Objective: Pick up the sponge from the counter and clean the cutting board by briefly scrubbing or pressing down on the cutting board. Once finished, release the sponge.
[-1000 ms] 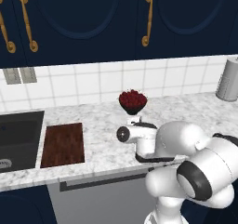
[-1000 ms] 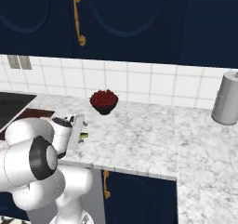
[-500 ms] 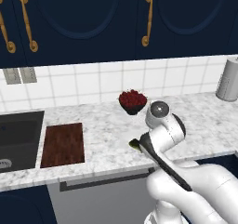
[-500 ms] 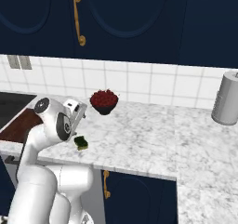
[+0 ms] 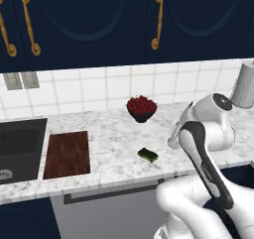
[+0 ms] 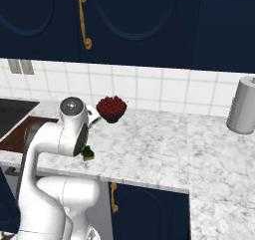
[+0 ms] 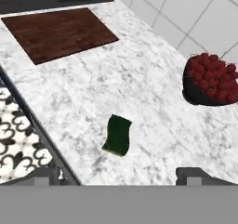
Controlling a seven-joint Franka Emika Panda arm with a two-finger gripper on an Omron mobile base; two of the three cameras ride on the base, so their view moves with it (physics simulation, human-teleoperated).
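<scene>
The sponge [image 7: 117, 135], green side up, lies flat on the marbled counter [image 7: 153, 79] near its front edge. In the hand view it rests just ahead of my gripper [image 7: 120, 177], whose two fingertips [image 7: 46, 174] stand wide apart with nothing between them. In the left base view the sponge [image 5: 148, 155] is a little left of and below my hand [image 5: 174, 140], which hovers over the counter [image 5: 109, 134]. My arm half hides the sponge [image 6: 88, 153] in the right base view. The reddish-brown cutting board [image 5: 67, 153] lies bare farther left, beside the sink, and appears at the hand view's top [image 7: 58, 32].
A dark bowl of red fruit [image 5: 141, 107] stands behind the sponge by the tiled wall. The dark sink basin [image 5: 17, 146] adjoins the board on the left. A metal canister [image 5: 244, 86] stands at the far right. Navy cabinets hang overhead.
My arm has unfolded from in front of the sponge and swung right and up, uncovering the sponge. The gripper stays open. The sponge has shifted nearer the counter's front edge; board and bowl have not moved.
</scene>
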